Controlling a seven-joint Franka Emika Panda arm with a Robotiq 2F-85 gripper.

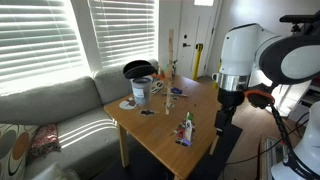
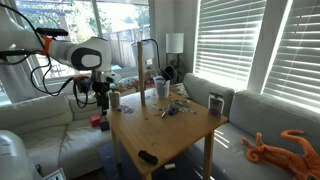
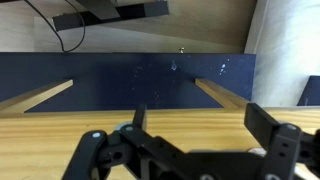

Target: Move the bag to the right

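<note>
Wrist view: pincer (image 3: 200,125) spread; bag (image 1: 186,128) in an exterior view.

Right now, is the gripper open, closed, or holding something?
Gripper: open, nothing between its fingers; the bag lies apart from it.

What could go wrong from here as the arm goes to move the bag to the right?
The bag sits close to the table edge, so a clumsy nudge might knock it off. The wrist view shows no bag between the fingers of the open gripper, only wood, so the approach may be misaligned and could miss or clip it.
</note>
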